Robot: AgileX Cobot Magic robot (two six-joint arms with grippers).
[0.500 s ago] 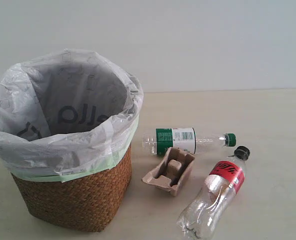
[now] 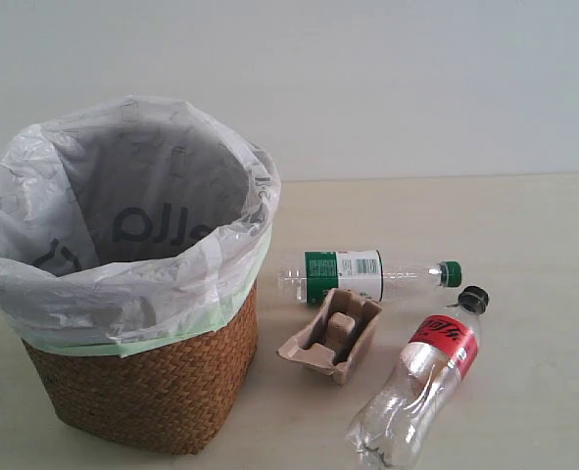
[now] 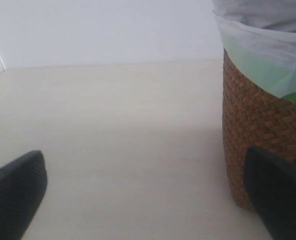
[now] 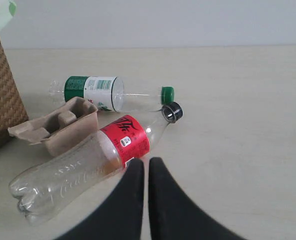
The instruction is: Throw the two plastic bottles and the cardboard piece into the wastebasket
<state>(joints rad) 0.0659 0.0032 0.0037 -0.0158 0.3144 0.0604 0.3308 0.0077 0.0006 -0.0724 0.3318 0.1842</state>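
The wicker wastebasket point(image 2: 152, 387) with its white bag stands at the left of the exterior view. To its right lie the green-labelled bottle point(image 2: 353, 274), the pulp cardboard tray point(image 2: 333, 335) and the red-labelled bottle point(image 2: 421, 377), all flat on the table. No gripper shows in the exterior view. In the left wrist view my left gripper point(image 3: 142, 155) is open over bare table, one finger in front of the wastebasket point(image 3: 260, 122). My right gripper point(image 4: 146, 162) is shut on nothing, its tips well short of the red-labelled bottle point(image 4: 92, 162) and high above the table; the tray point(image 4: 60, 127) and green-labelled bottle point(image 4: 105, 93) lie beyond.
A pale wooden table point(image 2: 524, 235) carries everything, with a plain white wall behind it. Bare tabletop stretches to the right of the bottles and, in the left wrist view, away from the basket's side point(image 3: 112, 110).
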